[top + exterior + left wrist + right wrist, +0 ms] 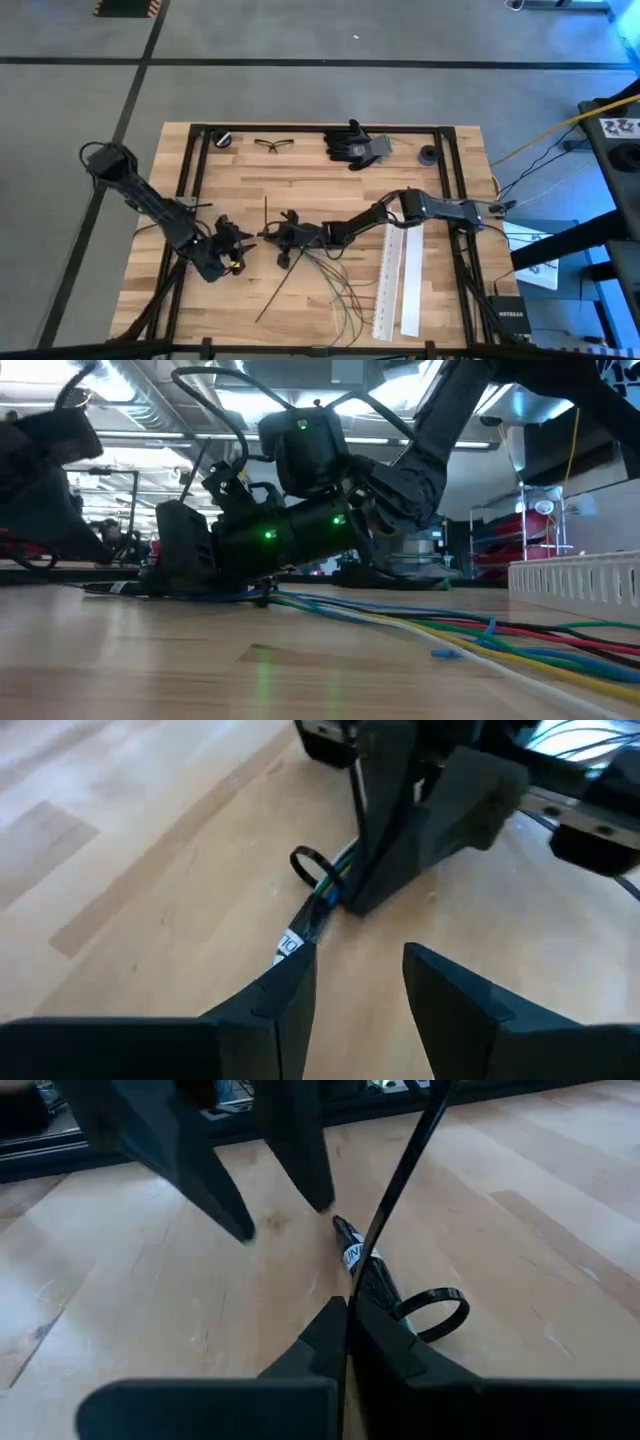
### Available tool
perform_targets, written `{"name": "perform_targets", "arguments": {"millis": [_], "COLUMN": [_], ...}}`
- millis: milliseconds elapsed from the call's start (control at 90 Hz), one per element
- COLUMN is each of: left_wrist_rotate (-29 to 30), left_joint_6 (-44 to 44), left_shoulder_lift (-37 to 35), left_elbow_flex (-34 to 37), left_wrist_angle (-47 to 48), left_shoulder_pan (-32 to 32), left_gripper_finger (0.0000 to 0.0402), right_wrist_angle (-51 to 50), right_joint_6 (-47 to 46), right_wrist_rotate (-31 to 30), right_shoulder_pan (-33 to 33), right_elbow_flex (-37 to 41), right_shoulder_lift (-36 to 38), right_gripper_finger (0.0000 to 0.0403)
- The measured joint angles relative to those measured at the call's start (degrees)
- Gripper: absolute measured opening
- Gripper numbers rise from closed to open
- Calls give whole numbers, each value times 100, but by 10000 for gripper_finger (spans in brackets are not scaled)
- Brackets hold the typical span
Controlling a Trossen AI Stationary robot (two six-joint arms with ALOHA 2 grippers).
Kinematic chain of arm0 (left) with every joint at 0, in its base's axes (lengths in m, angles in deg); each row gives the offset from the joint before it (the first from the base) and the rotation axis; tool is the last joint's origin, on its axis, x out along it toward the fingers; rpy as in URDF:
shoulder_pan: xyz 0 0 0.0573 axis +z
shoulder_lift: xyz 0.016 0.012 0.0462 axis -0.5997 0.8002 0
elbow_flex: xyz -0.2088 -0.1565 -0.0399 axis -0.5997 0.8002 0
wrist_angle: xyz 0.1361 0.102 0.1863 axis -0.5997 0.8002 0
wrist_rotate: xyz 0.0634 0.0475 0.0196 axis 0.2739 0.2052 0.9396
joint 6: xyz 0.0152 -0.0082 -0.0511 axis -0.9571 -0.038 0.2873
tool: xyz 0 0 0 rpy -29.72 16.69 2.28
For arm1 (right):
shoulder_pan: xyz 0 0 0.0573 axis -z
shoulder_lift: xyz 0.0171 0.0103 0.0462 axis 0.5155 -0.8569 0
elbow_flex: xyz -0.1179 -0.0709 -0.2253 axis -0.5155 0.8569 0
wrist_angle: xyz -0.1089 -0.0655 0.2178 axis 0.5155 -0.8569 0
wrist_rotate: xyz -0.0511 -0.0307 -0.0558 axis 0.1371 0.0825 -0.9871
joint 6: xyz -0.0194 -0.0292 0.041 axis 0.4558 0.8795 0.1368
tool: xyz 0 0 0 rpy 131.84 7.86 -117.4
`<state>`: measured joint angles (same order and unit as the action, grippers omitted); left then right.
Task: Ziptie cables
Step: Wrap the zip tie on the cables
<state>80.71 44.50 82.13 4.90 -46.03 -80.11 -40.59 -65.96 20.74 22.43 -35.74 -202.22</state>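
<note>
The cables (335, 285) fan out over the near middle of the table and gather into a bundle (335, 882) with a white label at its end (355, 1256). A black ziptie makes a loose loop (465, 1308) at the bundle, and its thin strap (265, 210) runs off toward the far edge. My right gripper (280, 238) lies low over the bundle, shut on that strap. My left gripper (240, 250) faces it from the table's left, open (360, 980). Its fingertips stand just short of the labelled end. My right gripper pinches the ziptie's strap (385, 1200) between its two shut fingers, a short way from the loop. The fingers (390, 850) come from the table's right, slanting down, with their tips right at the bundle on the table. The free strap sticks out straight past the fingertips.
Two long white strips, one perforated and one plain, lie to the right of the cables. Black gloves (352, 145), safety glasses (273, 145) and two small black round parts (222, 139) (428, 155) sit along the far edge. Black frame rails (195, 190) run down both sides of the table.
</note>
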Motion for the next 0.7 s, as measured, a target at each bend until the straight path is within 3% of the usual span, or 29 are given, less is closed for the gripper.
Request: {"name": "perform_targets", "arguments": {"millis": [411,700], "left_wrist_rotate": [-119,-135], "left_joint_6": [-492,-609], "left_shoulder_lift": [2,2], "left_elbow_flex": [-7,-7], "left_wrist_angle": [-109,-106], "left_shoulder_pan": [519,555], "left_gripper_finger": [137,137], "right_wrist_angle": [8,13], "right_joint_6": [4,4], "right_wrist_rotate": [0,-6], "right_shoulder_pan": [0,0], "right_elbow_flex": [0,0], "right_shoulder_lift": [0,0], "right_gripper_finger": [0,0]}}
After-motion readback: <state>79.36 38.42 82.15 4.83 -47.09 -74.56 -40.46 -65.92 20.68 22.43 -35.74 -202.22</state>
